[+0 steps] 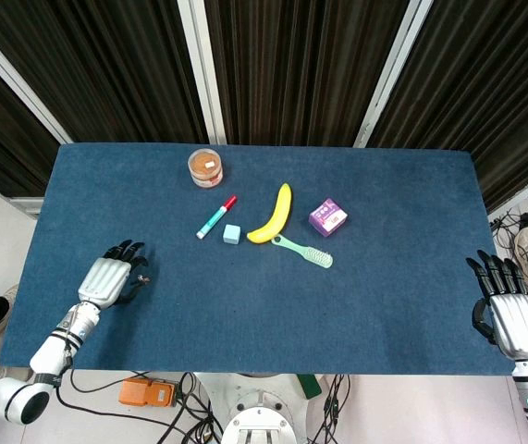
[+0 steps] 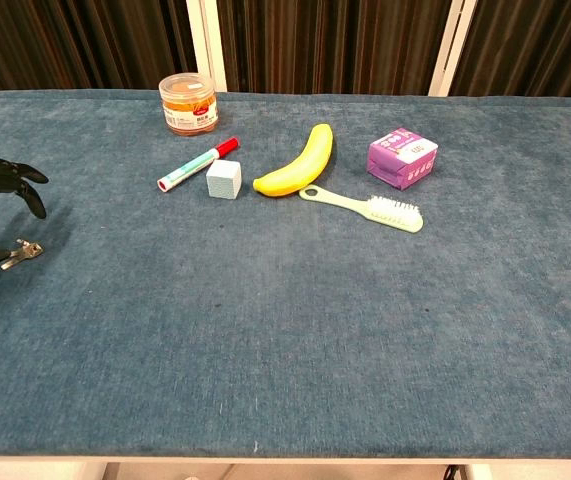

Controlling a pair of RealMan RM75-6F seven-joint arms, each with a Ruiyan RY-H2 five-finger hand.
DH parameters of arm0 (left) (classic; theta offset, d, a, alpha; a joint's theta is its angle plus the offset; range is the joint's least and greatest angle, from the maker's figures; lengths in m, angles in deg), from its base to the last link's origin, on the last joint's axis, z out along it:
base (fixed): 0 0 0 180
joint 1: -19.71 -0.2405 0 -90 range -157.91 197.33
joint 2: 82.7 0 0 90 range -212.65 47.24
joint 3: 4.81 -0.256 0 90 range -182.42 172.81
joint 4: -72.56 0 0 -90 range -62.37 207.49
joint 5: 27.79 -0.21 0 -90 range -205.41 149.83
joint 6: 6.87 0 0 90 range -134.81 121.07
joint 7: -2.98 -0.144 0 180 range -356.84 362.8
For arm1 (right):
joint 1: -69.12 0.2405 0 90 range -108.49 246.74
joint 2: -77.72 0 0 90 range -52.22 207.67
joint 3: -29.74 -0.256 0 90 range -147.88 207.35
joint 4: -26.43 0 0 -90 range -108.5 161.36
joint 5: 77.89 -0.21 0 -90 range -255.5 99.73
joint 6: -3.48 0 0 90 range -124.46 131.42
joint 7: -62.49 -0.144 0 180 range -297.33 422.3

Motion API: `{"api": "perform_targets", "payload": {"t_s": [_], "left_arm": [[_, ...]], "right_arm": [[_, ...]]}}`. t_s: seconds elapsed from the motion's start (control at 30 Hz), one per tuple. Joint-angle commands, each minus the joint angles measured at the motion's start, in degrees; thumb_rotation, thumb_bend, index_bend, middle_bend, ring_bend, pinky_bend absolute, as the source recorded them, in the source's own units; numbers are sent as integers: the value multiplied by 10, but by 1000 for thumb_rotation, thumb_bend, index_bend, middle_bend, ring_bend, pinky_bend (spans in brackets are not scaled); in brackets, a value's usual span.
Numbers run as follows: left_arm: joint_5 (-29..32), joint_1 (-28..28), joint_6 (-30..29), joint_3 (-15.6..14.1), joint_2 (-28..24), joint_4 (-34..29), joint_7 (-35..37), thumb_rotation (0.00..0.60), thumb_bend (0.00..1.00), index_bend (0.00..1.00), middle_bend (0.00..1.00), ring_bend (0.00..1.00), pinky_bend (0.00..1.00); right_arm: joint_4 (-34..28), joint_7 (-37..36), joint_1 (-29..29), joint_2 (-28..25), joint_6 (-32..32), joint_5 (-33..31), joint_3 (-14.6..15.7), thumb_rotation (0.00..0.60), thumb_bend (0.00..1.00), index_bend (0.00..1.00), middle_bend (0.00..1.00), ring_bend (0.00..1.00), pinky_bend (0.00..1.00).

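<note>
My left hand (image 1: 106, 280) hovers low over the near-left part of the blue table (image 1: 384, 296), fingers spread and curved down. A small bunch of keys (image 2: 22, 251) lies on the cloth between the thumb and the other fingertips (image 2: 27, 183); the thumb tip touches the keys, the other fingers stay above them. In the head view the hand covers most of the keys. My right hand (image 1: 510, 313) hangs open beyond the table's right edge, holding nothing, and is out of the chest view.
Further back sit an orange-lidded jar (image 1: 205, 167), a red-capped marker (image 1: 216, 216), a pale blue cube (image 1: 232, 234), a banana (image 1: 273, 215), a green brush (image 1: 303, 251) and a purple box (image 1: 327, 218).
</note>
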Motion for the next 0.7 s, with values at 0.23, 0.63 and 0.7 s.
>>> {"api": "perform_targets", "payload": {"t_s": [0.23,0.63,0.7], "left_arm": [[-3,-3,-5,-8,7,19,16,600,369,357,76,0,153],[4,8,4,-6,22,27,10,600,381,377,76,0,153],[5,9,6,-6,25,28,8,600,382,377,76,0,153]], "right_arm": [[-1,3,1,1,2,0,0,600,1000,144,61,45,0],[-1,2,1,1,3,-2,0,600,1000,144,61,45,0],[-1,1,1,1,2,-2,0,600,1000,144,61,45,0]]}}
